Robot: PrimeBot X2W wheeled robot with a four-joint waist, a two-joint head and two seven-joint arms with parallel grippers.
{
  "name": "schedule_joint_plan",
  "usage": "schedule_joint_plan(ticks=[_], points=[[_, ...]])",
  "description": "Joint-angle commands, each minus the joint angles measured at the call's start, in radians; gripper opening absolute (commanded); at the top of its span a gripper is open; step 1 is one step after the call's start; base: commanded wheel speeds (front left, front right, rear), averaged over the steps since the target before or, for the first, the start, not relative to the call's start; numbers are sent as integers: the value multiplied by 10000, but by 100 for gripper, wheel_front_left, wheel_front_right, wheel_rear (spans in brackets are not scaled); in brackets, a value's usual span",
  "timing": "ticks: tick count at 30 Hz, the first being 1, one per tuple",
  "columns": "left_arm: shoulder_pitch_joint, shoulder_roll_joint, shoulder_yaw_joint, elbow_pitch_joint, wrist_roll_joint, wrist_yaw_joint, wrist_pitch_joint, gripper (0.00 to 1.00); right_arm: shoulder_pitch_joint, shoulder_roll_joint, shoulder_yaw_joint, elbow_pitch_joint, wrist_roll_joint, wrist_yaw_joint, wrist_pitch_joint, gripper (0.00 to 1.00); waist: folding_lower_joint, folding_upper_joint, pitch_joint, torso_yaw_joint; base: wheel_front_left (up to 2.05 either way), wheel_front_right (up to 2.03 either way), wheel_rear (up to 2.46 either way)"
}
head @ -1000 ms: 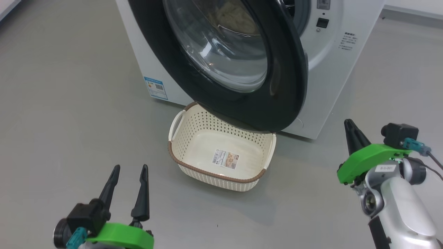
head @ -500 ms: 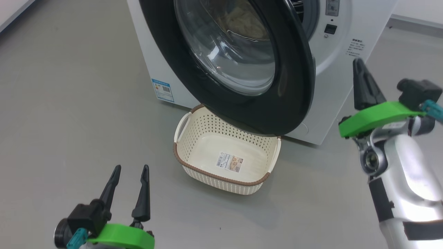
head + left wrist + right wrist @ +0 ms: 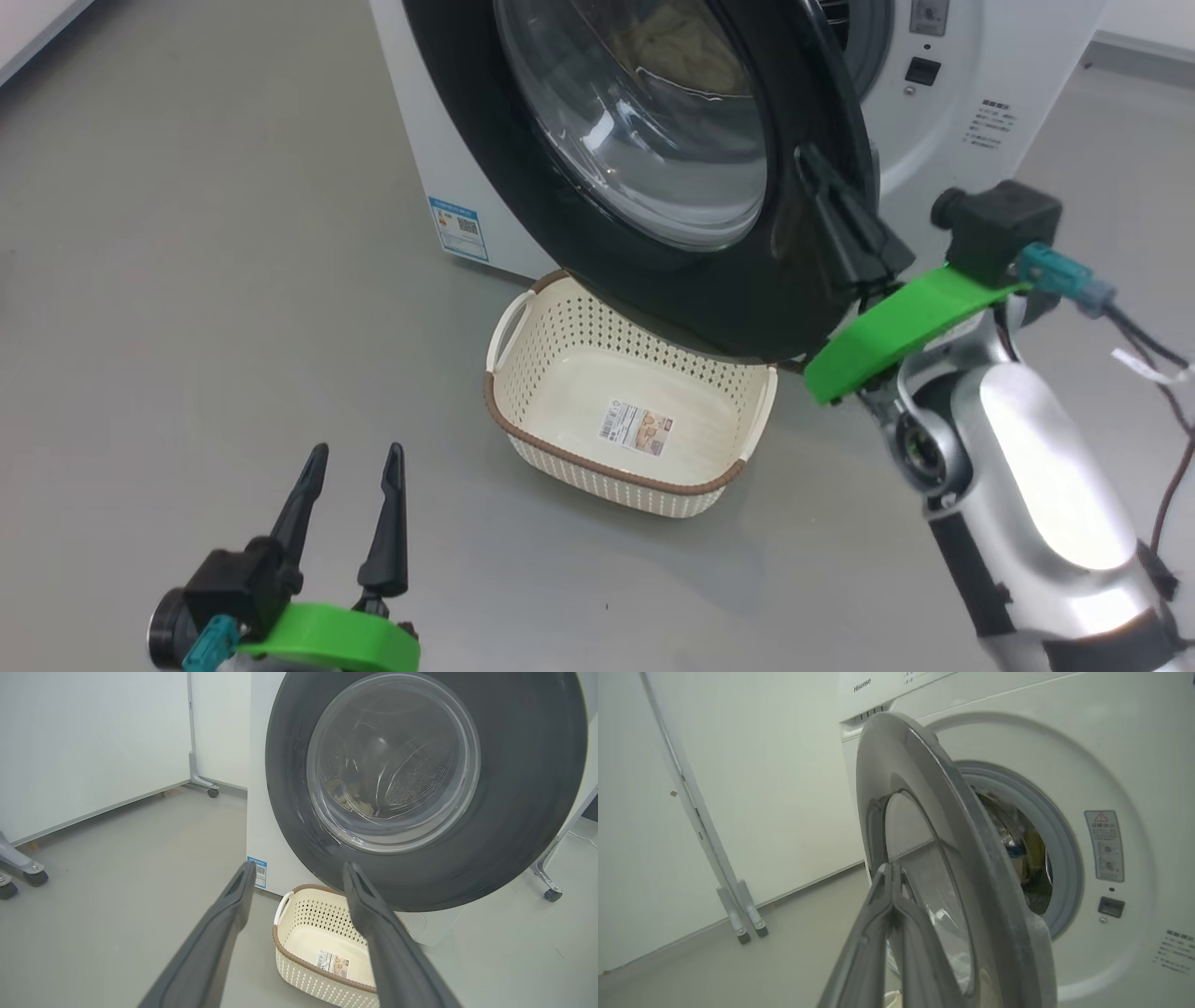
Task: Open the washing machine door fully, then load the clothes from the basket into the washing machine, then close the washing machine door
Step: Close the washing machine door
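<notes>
In the middle right of the head view, the right gripper [image 3: 807,159] has its two dark fingers pressed flat together with nothing between them. The tips lie over the right-hand edge of the washing machine door [image 3: 579,233]; whether they touch its black rim cannot be told. The door stands partly open, swung out from the white washing machine [image 3: 943,121] at the top of the frame. The cream-yellow clothes [image 3: 681,42] lie inside the drum, seen through the door's glass bowl at top centre. Below the door's lower edge, the basket [image 3: 597,464] sits on the grey floor [image 3: 187,280], its far side tucked under the rim and a label sticker [image 3: 637,427] showing on its base. At the lower left, the left gripper [image 3: 356,453] is spread wide and holds nothing, well apart from the basket.
</notes>
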Motion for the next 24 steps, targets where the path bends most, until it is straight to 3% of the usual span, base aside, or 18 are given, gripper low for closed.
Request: schedule_joint_plan(ticks=[1, 10, 24], points=[[-386, 98, 367, -277, 90, 42, -123, 100, -147, 34, 175, -264, 12, -7, 25, 0, -1, 0, 16, 27, 0, 0, 0], [-445, -22, 421, -217, 239, 102, -138, 100, -94, 34, 926, 1675, 516, -7, -64, 0, -1, 0, 210, 117, 0, 0, 0], [-808, -554, 447, -91, 390, -289, -144, 100, -1854, 34, 1498, 5526, 1143, -7, -1191, 0, -1, 0, 618, 463, 0, 0, 0]])
